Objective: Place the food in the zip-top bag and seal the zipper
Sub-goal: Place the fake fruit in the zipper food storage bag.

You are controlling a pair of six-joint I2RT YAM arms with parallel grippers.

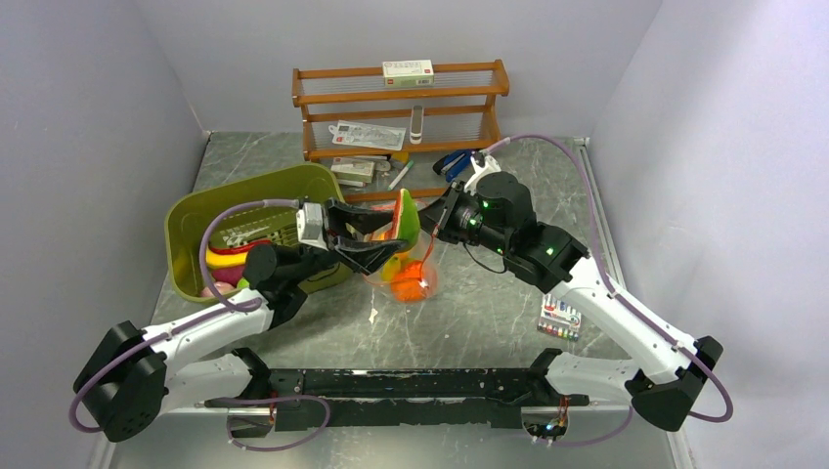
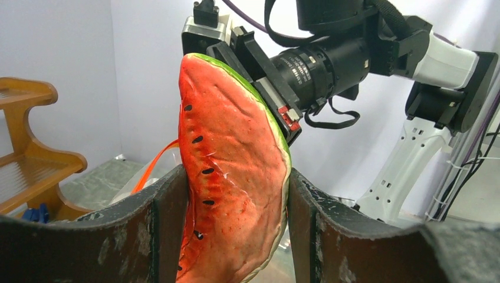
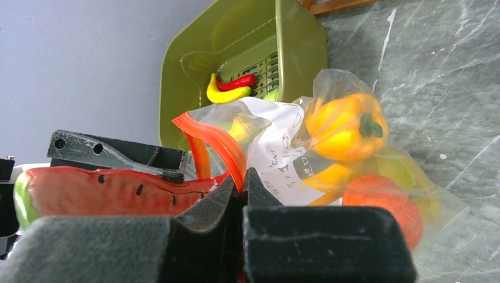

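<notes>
— What do we see at left?
— A green tub (image 1: 191, 230) on the worktop (image 1: 489, 313). Our left claw (image 2: 236, 218) grips a watermelon slice (image 2: 230, 147).
— And rightward?
— The bag (image 3: 277, 147), mid-worktop, holds a yellow pepper (image 3: 342, 127). Our right claw (image 3: 242, 194) is clamped on its zipper (image 3: 215, 141), just beside the slice.

There is one watermelon slice (image 2: 233, 177) at the middle. One clear bag (image 3: 277, 138) holds one yellow pepper (image 3: 345, 127) and one orange fruit (image 3: 380, 206). One green tub (image 1: 184, 234) at the left holds one banana (image 3: 224, 95) and one red chili (image 3: 239, 81). One wooden rack (image 1: 459, 93) stands at the far side.
</notes>
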